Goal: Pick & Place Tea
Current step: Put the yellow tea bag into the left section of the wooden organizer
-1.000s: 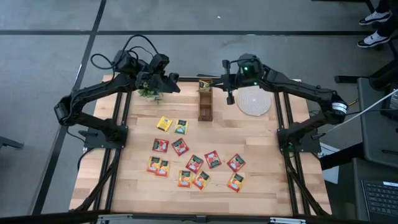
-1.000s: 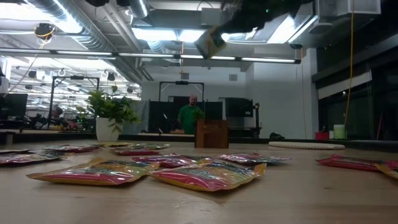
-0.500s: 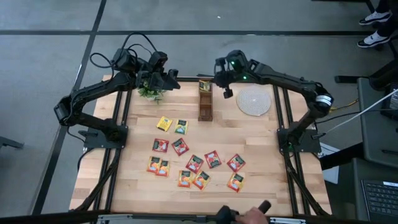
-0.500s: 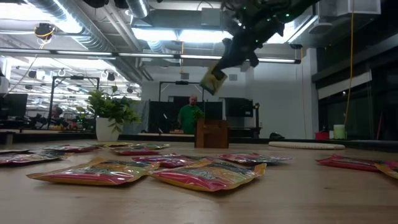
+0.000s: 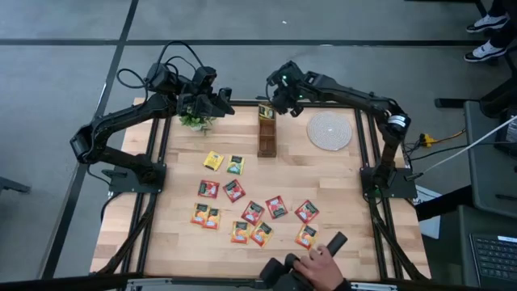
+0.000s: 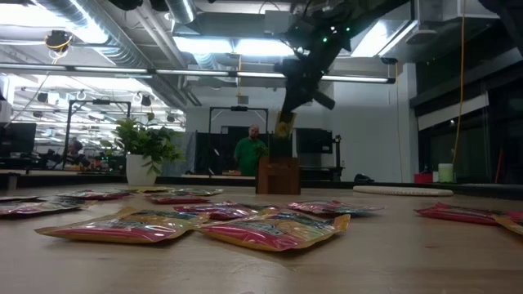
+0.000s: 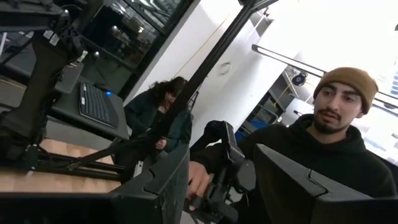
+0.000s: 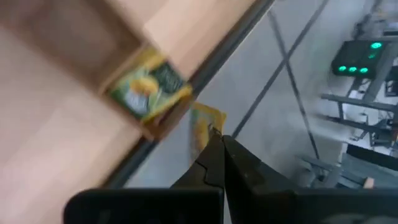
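We are seeing the right gripper (image 5: pixel 272 103) hanging over the far end of the narrow brown wooden box (image 5: pixel 266 133), its dark fingers (image 8: pixel 214 163) pinched tight on a yellow sachet (image 8: pixel 203 127); in the low view that sachet (image 6: pixel 283 128) is dangling edge-on just above the box (image 6: pixel 279 175), its flat face turned sideways and its long side running roughly up and down. Another yellow-green sachet (image 8: pixel 149 90) is already sitting inside the box's far compartment, glossy and slightly crumpled, lying tilted against the wooden wall. The rest of the tea (image 5: pixel 254 212) is lying flat on the pale plank table (image 5: pixel 339 194), small square foil packets in yellow, orange and red with dark centre labels, scattered loosely across the middle and near part with corners pointing every which way. A round pale woven mat (image 5: pixel 329 130) is resting just beside the box on the right. The left gripper (image 5: pixel 216 103) is waiting at the far left corner by the small leafy potted plant (image 5: pixel 194 120), its blocky dark fingers (image 7: pixel 163 186) standing partly apart around nothing. At the near table edge a person's hand (image 5: pixel 317 263) is gripping a dark controller.
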Tool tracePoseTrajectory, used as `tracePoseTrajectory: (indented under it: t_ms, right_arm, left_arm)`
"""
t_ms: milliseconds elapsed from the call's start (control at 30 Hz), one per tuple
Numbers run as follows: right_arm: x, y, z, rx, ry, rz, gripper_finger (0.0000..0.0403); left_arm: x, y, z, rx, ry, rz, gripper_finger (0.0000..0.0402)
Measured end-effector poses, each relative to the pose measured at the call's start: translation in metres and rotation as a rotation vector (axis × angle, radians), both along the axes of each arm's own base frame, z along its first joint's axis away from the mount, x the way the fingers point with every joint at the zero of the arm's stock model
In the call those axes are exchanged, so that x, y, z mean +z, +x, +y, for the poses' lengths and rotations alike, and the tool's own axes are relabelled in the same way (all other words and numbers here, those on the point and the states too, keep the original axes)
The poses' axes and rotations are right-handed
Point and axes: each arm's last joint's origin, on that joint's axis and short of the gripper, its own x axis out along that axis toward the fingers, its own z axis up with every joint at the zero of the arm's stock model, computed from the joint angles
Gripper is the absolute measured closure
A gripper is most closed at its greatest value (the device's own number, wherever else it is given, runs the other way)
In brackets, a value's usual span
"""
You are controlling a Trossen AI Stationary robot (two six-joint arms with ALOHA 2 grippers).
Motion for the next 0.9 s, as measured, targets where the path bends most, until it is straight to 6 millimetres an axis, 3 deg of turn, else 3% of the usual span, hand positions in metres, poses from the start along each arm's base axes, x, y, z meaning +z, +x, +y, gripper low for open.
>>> tracePoseTrajectory:
  t_ms: [300, 533, 900]
  right_arm:
    - [-0.022, 0.009, -0.002, 0.075, -0.079, 0.147, 0.0403]
    - [-0.024, 0.016, 0.009, 0.182, -0.123, 0.195, 0.0403]
    - [-0.030, 0.019, 0.012, 0.192, -0.110, 0.213, 0.0403]
  left_arm:
    - [0.000, 0.000, 0.000, 0.012, 0.042, -0.030, 0.0226]
    - [0.000, 0.000, 0.000, 0.009, 0.058, -0.037, 0.0226]
    - [0.000, 0.000, 0.000, 0.006, 0.110, -0.063, 0.0226]
